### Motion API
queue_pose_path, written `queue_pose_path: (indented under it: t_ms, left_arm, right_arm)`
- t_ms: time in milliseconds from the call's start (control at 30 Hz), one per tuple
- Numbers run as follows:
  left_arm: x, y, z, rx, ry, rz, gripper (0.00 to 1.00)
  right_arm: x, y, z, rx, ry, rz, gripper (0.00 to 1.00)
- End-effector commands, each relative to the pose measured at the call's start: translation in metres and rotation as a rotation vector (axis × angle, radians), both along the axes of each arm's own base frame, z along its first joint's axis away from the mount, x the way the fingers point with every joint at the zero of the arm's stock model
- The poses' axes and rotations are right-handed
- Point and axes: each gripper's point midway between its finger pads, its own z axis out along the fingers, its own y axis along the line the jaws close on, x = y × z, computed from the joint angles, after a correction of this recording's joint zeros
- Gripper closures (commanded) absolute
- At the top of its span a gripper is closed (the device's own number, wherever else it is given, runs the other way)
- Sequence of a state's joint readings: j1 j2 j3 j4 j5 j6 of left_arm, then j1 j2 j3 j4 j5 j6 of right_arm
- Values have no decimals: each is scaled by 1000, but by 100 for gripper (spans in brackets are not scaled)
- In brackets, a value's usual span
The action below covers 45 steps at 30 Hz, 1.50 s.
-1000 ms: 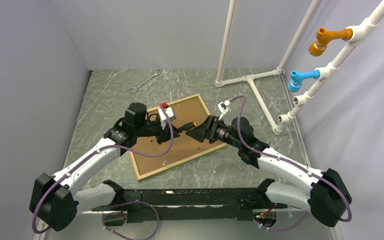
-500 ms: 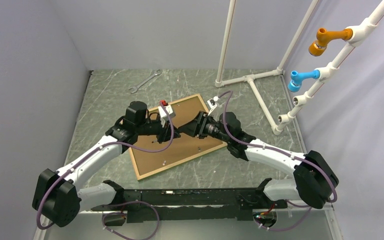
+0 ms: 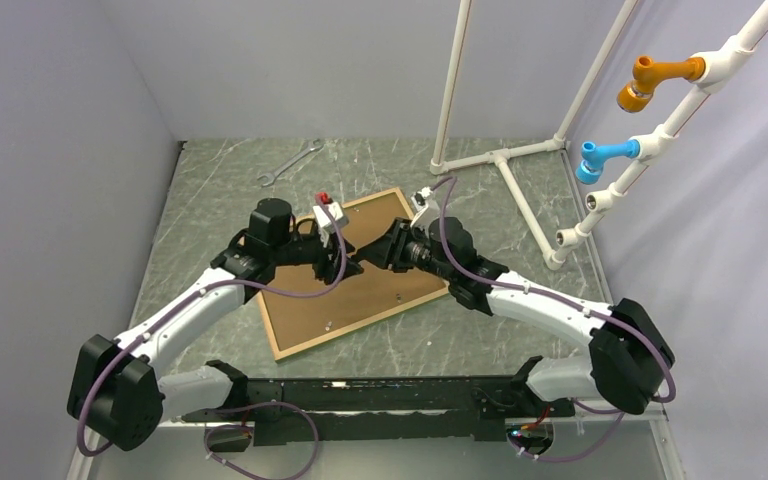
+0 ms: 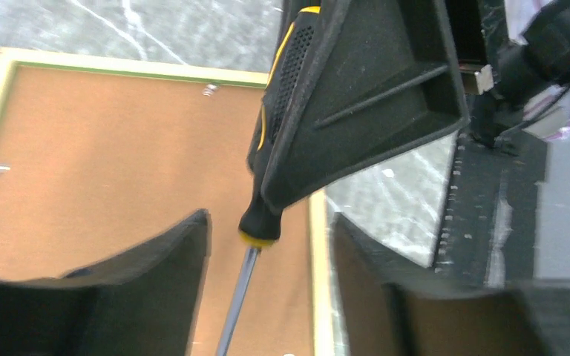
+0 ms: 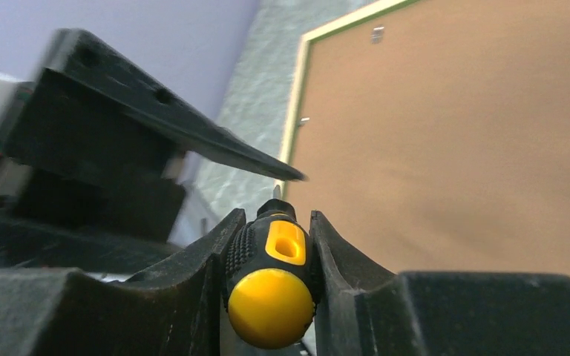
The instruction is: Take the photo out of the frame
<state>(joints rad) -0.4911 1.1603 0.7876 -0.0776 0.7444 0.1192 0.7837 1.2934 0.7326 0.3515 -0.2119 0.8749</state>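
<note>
The frame point(image 3: 360, 324) lies flat and back-up in the middle of the table point(image 3: 210, 200), its light wood-coloured rails point(image 4: 119, 65) with a thin green inner line bounding the brown backing board point(image 3: 340, 300), which fills it edge to edge; the photo itself is hidden from every view. The frame's long axis runs on a diagonal in the top view, from the near left to the far right, with one corner pointing toward the back wall. Small metal tabs point(image 5: 376, 32) sit along the rails, on the edge of the board. Both grippers hang over the middle of the board, tips facing each other, neither touching frame or board. The right gripper point(image 5: 276, 219) is clamped on the black-and-yellow handle of a screwdriver point(image 5: 271, 297), its two fingers pressed against the handle's sides, the yellow butt toward the wrist camera and the shaft aimed at the left arm. The left gripper point(image 4: 271, 222) has its fingers spread wide, and the end of the handle and the bare shaft point(image 4: 237, 297) lie in the gap between them, above the middle of the board; no contact with either finger can be seen. Any lettering on the handle cannot be made out. Farther back lie a wrench point(image 3: 290, 163) and a white pipe stand point(image 3: 500, 158).
</note>
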Motion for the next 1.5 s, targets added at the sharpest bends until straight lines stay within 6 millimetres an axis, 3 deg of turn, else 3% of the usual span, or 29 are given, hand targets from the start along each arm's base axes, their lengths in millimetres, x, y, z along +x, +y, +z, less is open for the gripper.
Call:
queue_pose_path:
  t_ms: [0,67,300,433,533,633,733,900,1067,1300,1467]
  left_arm:
    - [28,11,35,-72,-108,138,25]
    - [42,24,34,-61,-97,232,18]
    - [107,104,5,-8,109,661,22]
    - [132,192,-39,97,279,1067,24]
    - [128,266,-74,177,434,1359,28]
    - [124,299,-94,127,553,1468,31]
    - [129,313,-106,86,598,1501,40]
    - [125,304,-132,104,709,1448,42]
    - [129,293,-138,72,737,1389,35]
    - [126,289,-152,105,786,1367,50]
    - [125,285,-156,147,777,1360,54]
  right_arm:
    - [33,-36,-7,-219,-59,-191,100]
    - [40,-48,-13,-295,-64,-210,100]
    - [57,-96,-14,-565,-244,-257,100]
    - [69,-123,-14,-694,-240,-311,100]
    - [72,-129,-6,-678,-250,-307,100]
    - [72,-130,-2,-641,-268,-303,100]
    - [72,-128,-3,-622,-262,-294,100]
    - [73,-126,-5,-623,-261,-278,100]
    - [71,-125,-5,-626,-272,-266,100]
    - [75,-133,-5,-673,-289,-281,100]
    - [88,-138,-12,-789,-286,-269,100]
